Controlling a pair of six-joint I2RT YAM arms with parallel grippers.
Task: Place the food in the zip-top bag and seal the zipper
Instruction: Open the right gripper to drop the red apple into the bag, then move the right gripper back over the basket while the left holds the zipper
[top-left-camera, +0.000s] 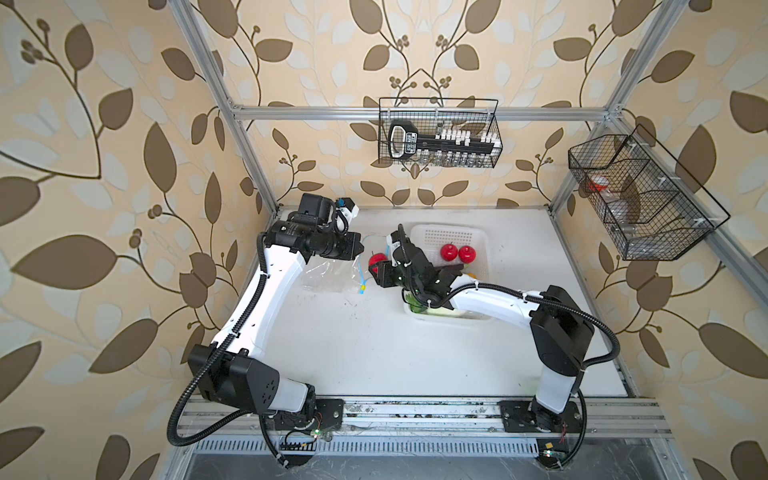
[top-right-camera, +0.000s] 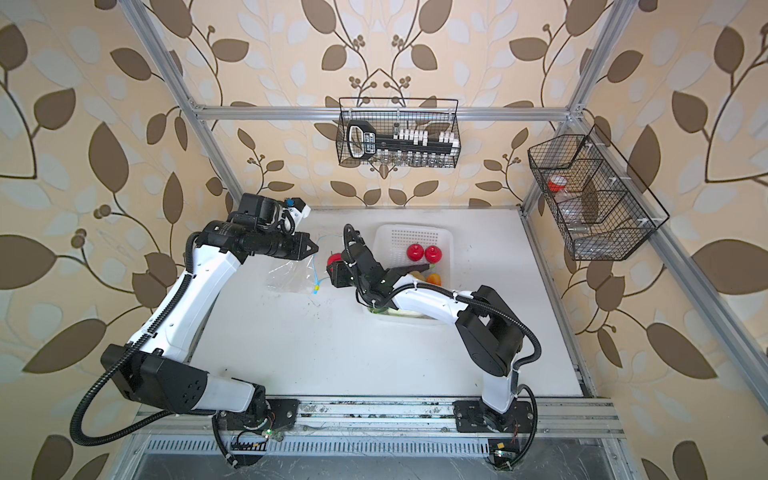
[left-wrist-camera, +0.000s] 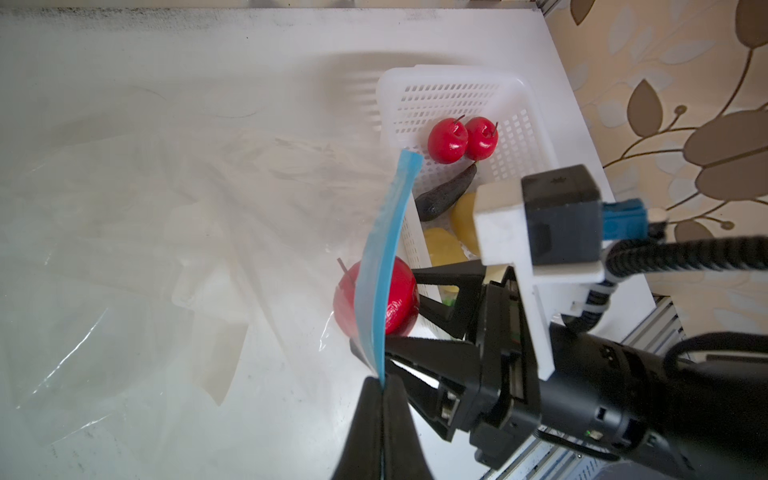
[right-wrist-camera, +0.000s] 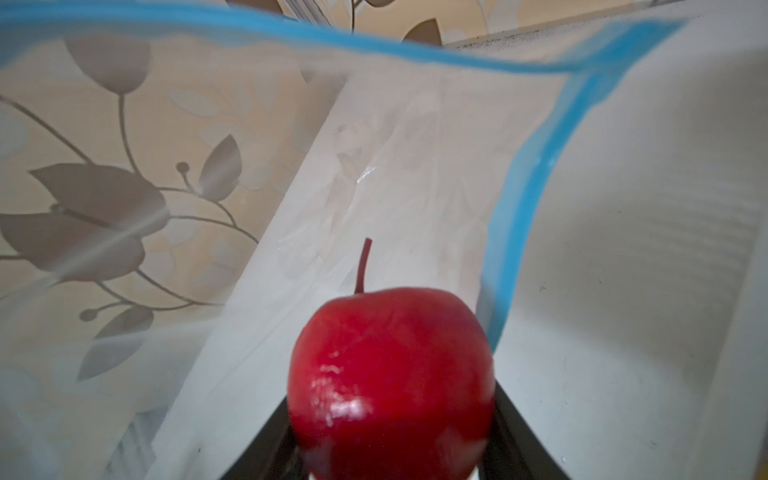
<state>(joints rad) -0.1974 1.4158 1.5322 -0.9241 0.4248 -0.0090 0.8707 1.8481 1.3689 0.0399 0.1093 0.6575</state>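
My left gripper is shut on the blue zipper and holds the mouth of the clear zip-top bag up off the table. My right gripper is shut on a red apple, right at the bag's mouth, with the zipper curving around it. The yellow slider hangs at the strip's near end. Two more apples, the eggplant and two potatoes lie in the basket.
The white perforated basket stands just right of the bag, partly under my right arm. A bit of green cabbage and an orange-red fruit show in it. Two black wire baskets hang on the frame.
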